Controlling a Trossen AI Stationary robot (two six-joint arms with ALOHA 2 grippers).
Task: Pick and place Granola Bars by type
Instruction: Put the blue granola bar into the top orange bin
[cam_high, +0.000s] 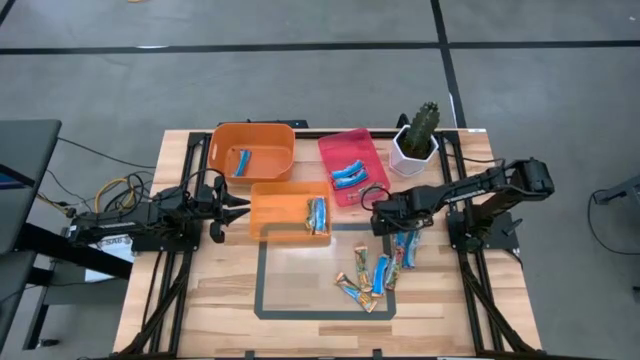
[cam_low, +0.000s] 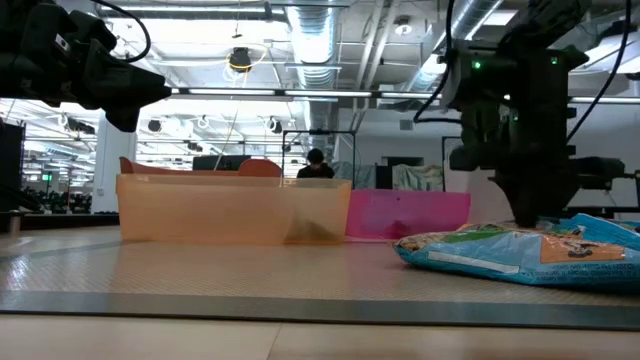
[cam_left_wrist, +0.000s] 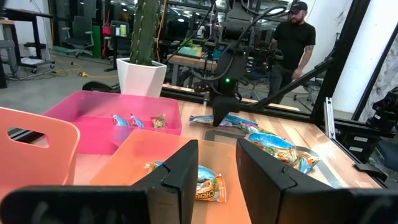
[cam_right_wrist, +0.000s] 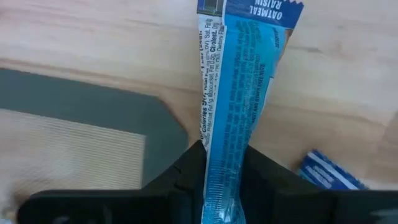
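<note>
Centrally on the counter (cam_high: 200, 290), a blue granola bar (cam_right_wrist: 239, 106) is pinched at one end by the right end effector (cam_high: 385, 222), at three o'clock from the orange bin (cam_high: 290, 213). Likely light, crinkly and slippery, it suits an end-seam grip. Left end effector (cam_high: 240, 208) waits, slightly parted, empty.

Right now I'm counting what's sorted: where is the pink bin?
In the high view the pink bin sits at the table's back, right of centre, between the round orange bin and the potted cactus.
</note>
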